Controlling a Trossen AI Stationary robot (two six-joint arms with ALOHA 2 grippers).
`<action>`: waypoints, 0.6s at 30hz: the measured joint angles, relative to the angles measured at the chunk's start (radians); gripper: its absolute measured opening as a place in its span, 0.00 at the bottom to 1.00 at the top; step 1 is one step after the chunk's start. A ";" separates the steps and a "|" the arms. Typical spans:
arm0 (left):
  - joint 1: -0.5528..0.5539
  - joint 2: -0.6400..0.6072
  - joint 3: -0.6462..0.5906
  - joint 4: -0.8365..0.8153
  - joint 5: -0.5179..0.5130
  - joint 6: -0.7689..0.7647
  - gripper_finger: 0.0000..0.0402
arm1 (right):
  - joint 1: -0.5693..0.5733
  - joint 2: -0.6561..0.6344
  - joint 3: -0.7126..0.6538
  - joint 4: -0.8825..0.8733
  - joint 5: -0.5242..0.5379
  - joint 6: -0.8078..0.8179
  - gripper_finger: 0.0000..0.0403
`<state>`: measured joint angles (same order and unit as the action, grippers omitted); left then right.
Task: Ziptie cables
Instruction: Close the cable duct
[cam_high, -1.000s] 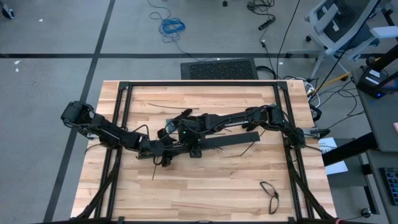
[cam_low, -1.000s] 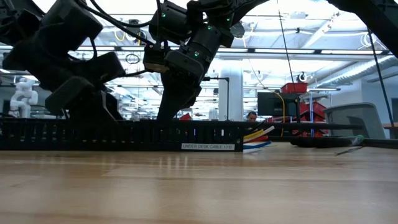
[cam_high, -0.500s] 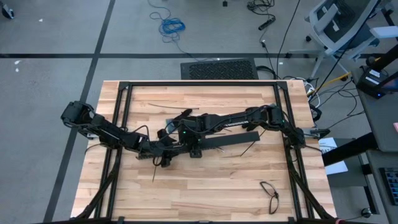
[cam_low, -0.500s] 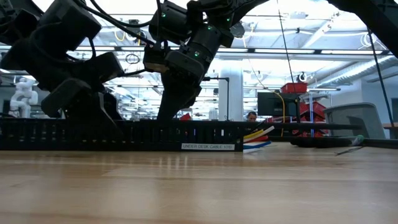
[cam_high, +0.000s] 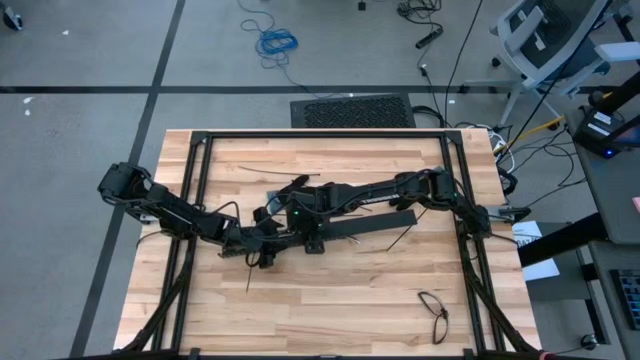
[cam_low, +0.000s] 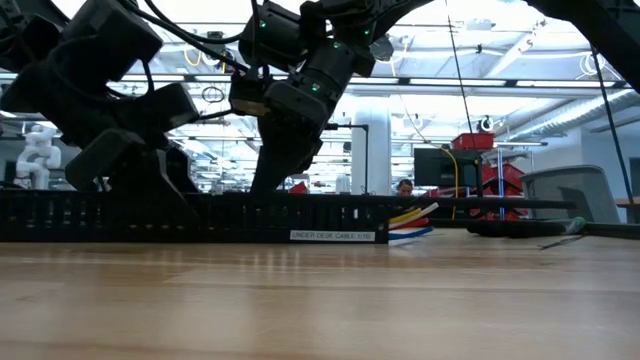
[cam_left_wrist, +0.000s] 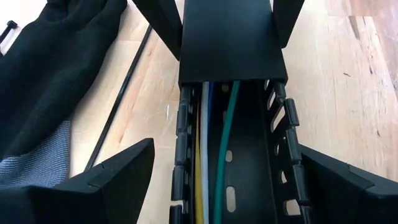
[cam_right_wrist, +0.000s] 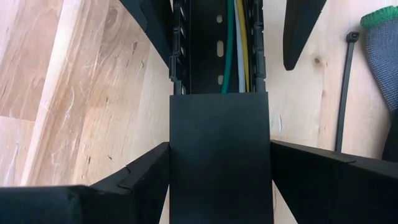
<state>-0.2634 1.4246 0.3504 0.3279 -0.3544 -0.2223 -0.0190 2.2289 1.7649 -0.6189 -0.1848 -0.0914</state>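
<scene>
the cables (cam_left_wrist: 214, 155) lie inside the long black slotted bar (cam_high: 365, 225) near the middle of the table (cam_high: 330, 310); green, white, yellow and blue wires run side by side along its channel, and a flat black cover (cam_right_wrist: 221, 155) hides part of them. the left gripper (cam_high: 268, 245), at about 8 o'clock from the table centre, has its fingers wide, one on each side of the bar. the right gripper (cam_high: 298, 222) grips the covered part with its fingers closed on its two sides. a black zip tie (cam_right_wrist: 344, 93) lies beside the bar.

A robotics lab: humanoid robot (cam_low: 38, 150), monitors (cam_low: 433, 165), office chair (cam_high: 548, 40).
</scene>
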 joint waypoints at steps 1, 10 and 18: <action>0.000 0.000 0.000 0.002 -0.002 0.002 0.84 | 0.000 0.000 0.000 0.004 0.000 0.000 0.62; 0.000 0.000 0.000 0.005 -0.002 -0.033 0.71 | -0.002 0.001 0.000 0.006 0.002 0.000 0.62; 0.016 0.069 0.000 0.090 0.000 -0.059 0.70 | -0.002 0.001 0.000 0.007 0.003 0.000 0.62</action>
<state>-0.2470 1.4939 0.3504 0.4175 -0.3546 -0.2813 -0.0210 2.2303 1.7653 -0.6117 -0.1817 -0.0912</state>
